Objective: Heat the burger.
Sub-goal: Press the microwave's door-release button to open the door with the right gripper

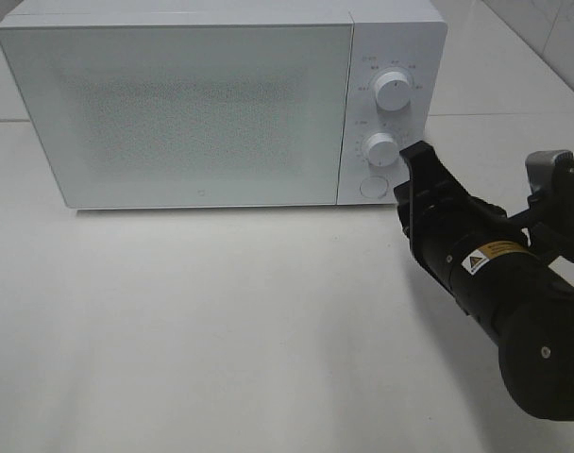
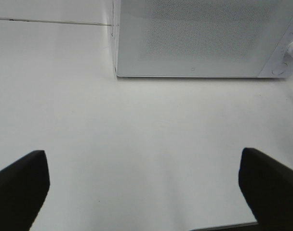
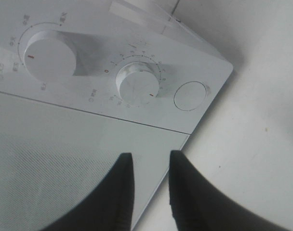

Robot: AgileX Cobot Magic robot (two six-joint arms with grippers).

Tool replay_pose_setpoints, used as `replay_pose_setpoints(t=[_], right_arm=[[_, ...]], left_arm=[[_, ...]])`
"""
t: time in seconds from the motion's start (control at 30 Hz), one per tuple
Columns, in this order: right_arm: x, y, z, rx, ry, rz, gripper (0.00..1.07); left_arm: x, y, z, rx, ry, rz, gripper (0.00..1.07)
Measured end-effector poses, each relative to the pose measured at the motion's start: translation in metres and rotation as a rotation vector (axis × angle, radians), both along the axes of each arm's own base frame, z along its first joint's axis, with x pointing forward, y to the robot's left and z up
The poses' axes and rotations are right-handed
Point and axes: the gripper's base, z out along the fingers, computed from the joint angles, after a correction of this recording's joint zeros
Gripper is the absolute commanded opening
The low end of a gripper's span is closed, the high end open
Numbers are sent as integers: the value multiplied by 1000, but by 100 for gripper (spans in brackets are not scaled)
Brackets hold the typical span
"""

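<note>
Timer dial [image 3: 137,85] on microwave control panel [image 3: 88,103]: ring of small numerals, "0" legible at the scale's start, the others too small. Upper knob [image 3: 48,57]: Chinese characters around it, unreadable. Yellow warning label [image 1: 490,255] with triangle sign on right arm [image 1: 523,311]; print illegible.

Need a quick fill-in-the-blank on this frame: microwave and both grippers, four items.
1. The microwave door is ___.
2. Its panel carries ___ round knobs.
3. The right gripper is beside the ___ of those knobs.
4. The left gripper, jaws wide apart, holds ___.
Missing words: closed; two; lower; nothing.
</note>
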Motion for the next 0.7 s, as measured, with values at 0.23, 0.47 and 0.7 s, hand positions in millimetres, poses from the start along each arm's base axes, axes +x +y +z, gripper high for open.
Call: replay_pose_setpoints(t=[0.23,0.47,0.7], right_arm=[[0,0,0,208,23,-72,5],[0,-4,-1,239,33,-131,0],[8,-5,-15,272,77,-188,0]], left_arm=[[0,0,0,0,0,0,100],[0,0,0,0,0,0,100],[0,0,0,0,0,0,100]])
